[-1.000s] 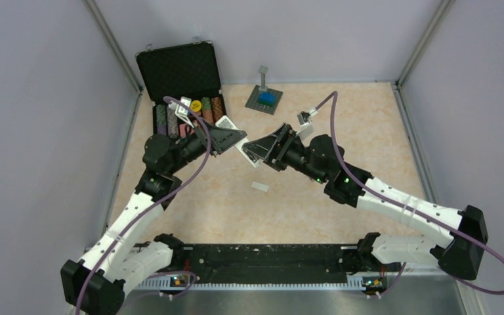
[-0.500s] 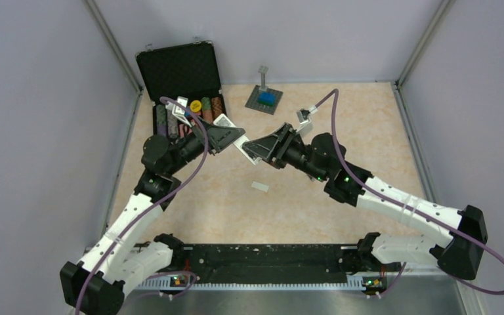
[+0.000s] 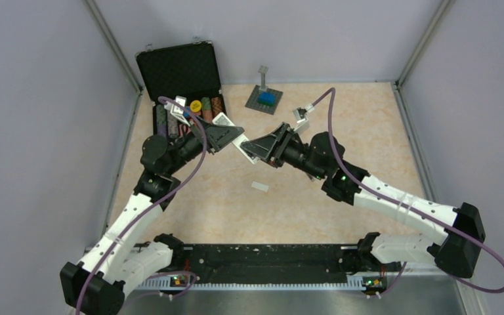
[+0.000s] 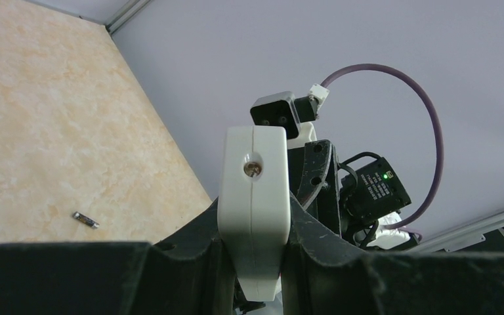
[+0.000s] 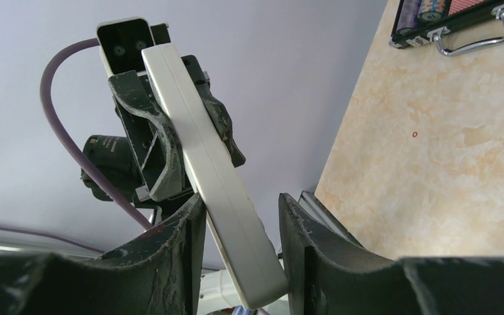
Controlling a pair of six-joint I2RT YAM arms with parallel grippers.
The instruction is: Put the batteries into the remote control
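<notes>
The white remote control [image 3: 244, 148] hangs in the air between both arms above the middle of the table. My left gripper [image 4: 252, 226] is shut on one end of the remote control [image 4: 252, 184], whose end face with a screw points towards the camera. My right gripper [image 5: 239, 220] is still part open round the other end; the remote control [image 5: 200, 157] lies slanted between the fingers [image 5: 180, 230], touching both. One small dark battery [image 4: 85, 220] lies on the table in the left wrist view. I cannot make out any batteries in the top view.
A small white cover plate [image 3: 260, 187] lies on the table below the grippers. An open black case [image 3: 178, 69] with poker chips stands at the back left. A grey baseplate with a blue brick [image 3: 264, 98] sits at the back centre. Grey walls enclose the table.
My right gripper has narrowed its jaws around the remote's free end and shifted slightly left. The left gripper has kept its grip and barely moved.
</notes>
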